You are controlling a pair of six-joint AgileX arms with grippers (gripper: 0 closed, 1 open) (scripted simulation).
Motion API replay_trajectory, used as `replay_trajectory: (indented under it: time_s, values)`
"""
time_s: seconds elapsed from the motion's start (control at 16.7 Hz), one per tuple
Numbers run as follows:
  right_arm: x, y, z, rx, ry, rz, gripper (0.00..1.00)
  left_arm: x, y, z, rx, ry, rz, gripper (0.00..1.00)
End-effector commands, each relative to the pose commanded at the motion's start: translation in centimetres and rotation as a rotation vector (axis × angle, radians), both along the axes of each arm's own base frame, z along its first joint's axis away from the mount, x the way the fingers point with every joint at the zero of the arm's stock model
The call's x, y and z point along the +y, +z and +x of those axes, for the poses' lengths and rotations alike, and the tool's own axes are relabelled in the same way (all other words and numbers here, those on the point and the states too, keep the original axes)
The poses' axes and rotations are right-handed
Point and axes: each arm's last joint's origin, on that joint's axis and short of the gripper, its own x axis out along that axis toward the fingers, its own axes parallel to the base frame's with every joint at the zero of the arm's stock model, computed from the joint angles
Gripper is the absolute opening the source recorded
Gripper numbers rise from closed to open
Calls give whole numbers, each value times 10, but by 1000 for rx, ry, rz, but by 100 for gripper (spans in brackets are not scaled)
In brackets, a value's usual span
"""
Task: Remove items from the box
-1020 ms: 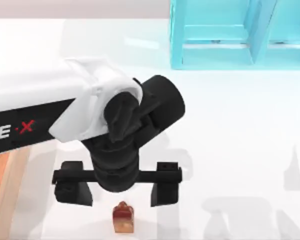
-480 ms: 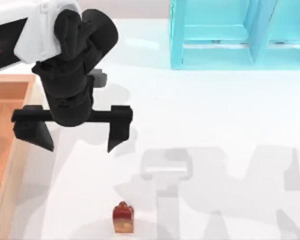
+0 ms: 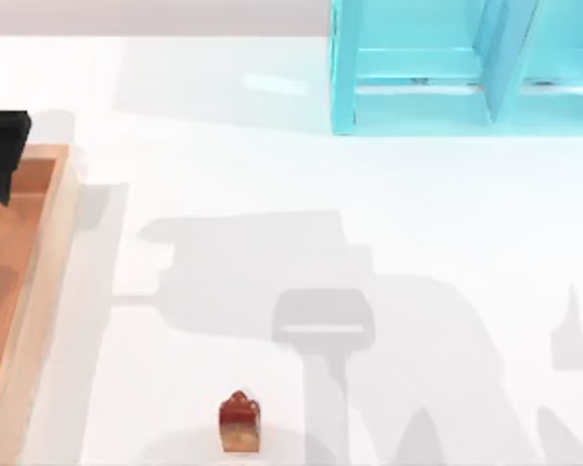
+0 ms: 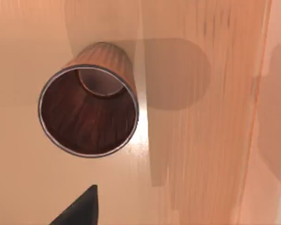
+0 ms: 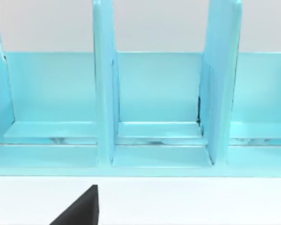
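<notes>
carton (image 3: pixel 239 423): already out, on the table at the near edge, well apart from the box (image 3: pixel 41 291)
cup (image 4: pixel 89 110): upright on the box floor, mouth open under your left gripper (image 3: pixel 0 155)
jaws: can't tell, either arm
next: centre over the cup – descend straight, straddle one wall

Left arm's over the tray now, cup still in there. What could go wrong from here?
1. The cup stands upright and open-mouthed on the tray floor; a jaw tip coming down on its rim could tip it rather than grip it.
2. The left gripper hangs close to the tray's raised rim, so a low sideways move may clip the wood.
3. The carton block sits near the table's front edge; a careless sweep could knock it off.
</notes>
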Motion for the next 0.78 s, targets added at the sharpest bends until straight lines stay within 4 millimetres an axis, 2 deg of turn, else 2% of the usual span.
replay_trajectory:
  time_s: [0.18, 0.54, 0.66, 0.78]
  values:
    - [0, 0, 0, 0, 0, 0, 100, 30, 7, 1, -15, 1, -2, 100]
    - [0, 0, 0, 0, 0, 0, 100, 32, 8, 1, -20, -1, -1, 100]
    - [0, 0, 0, 0, 0, 0, 100, 39, -6, 7, -13, 1, -3, 100]
    - [0, 0, 0, 0, 0, 0, 100, 47, -33, 15, -3, 1, -5, 100]
